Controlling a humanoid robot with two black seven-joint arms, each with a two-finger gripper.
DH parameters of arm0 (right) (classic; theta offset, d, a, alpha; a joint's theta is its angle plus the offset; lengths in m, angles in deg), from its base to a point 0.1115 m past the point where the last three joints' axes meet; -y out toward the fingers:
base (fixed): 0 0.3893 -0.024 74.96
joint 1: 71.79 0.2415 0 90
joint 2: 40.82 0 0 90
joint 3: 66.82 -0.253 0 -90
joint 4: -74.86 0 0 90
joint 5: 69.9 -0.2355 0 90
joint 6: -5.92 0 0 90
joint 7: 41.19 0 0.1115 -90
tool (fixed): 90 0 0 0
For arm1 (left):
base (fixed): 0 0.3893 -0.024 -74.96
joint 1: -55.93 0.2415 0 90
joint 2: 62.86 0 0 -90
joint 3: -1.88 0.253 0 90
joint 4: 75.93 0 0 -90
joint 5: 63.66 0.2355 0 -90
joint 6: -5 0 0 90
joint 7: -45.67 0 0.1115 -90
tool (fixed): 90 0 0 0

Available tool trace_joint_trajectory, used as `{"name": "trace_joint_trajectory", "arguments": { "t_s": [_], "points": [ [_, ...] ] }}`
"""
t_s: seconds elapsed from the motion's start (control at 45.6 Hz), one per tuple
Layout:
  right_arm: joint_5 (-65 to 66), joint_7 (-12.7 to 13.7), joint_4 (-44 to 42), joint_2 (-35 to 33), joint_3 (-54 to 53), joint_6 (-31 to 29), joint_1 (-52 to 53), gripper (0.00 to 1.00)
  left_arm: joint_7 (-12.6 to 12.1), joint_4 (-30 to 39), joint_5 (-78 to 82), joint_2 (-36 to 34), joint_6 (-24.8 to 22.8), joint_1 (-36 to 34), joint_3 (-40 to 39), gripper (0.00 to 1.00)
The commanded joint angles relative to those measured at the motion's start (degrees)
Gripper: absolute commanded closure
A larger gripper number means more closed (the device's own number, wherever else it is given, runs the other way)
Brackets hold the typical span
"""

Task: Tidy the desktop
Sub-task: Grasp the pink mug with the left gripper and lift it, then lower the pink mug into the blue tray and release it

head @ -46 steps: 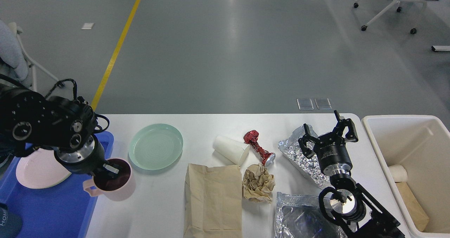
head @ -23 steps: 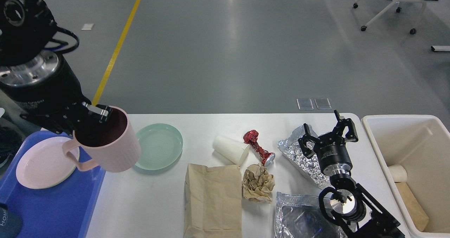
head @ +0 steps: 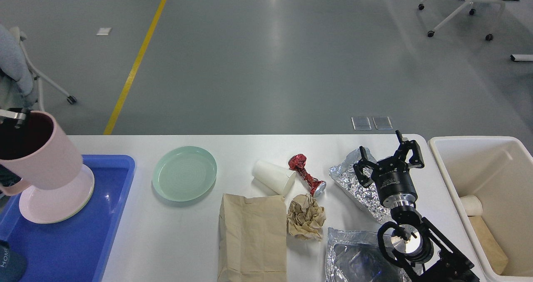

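1. Left hand [head: 12, 116]: only a metal fingertip shows at the view's left edge, on the rim of the pink mug [head: 39, 159]. I cannot tell how its jaws stand.
2. Pink mug: tilted, above the pink plate [head: 54, 198] in the blue tray [head: 112, 207], far left of the green plate [head: 184, 173].
3. Green plate: empty, on the white table [head: 175, 240].
4. Right of the green plate: white paper cup [head: 273, 177] on its side, crushed red can [head: 307, 175], brown paper bag [head: 252, 236], crumpled brown paper [head: 306, 216].
5. Further right: foil sheets [head: 354, 182].
6. Right hand [head: 389, 153]: fingers spread wide, holding nothing, over the foil.
7. Cream bin [head: 483, 178]: far right, beside the table.
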State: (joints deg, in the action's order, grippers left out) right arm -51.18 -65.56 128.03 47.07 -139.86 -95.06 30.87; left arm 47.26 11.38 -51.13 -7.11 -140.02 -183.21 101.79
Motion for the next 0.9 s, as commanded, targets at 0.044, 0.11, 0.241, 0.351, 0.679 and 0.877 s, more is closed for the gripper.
{"name": "trace_joint_trajectory", "arguments": {
  "t_s": [0.044,0.11,0.241,0.351,0.679,0.877],
  "points": [
    [0.00,0.03,0.00,0.00,0.00,0.00,0.00,0.00,1.22,-11.10,5.66,-8.64,0.01,12.72,0.10,0.98],
    [0.00,0.03,0.00,0.00,0.00,0.00,0.00,0.00,1.57,-15.67,5.57,-11.28,0.01,19.22,-0.86,0.99],
    [0.00,0.03,0.00,0.00,0.00,0.00,0.00,0.00,1.66,-25.07,5.84,-15.50,0.34,35.38,-10.25,0.99],
    [0.00,0.03,0.00,0.00,0.00,0.00,0.00,0.00,1.13,-32.20,5.93,-15.86,2.54,50.68,-19.74,0.99],
    [0.00,0.03,0.00,0.00,0.00,0.00,0.00,0.00,-0.71,-39.50,7.25,-15.68,8.43,70.12,-38.57,0.99],
    [0.00,0.03,0.00,0.00,0.00,0.00,0.00,0.00,-0.10,-39.42,4.79,-14.98,9.40,73.29,-39.62,0.99]
  ]
}}
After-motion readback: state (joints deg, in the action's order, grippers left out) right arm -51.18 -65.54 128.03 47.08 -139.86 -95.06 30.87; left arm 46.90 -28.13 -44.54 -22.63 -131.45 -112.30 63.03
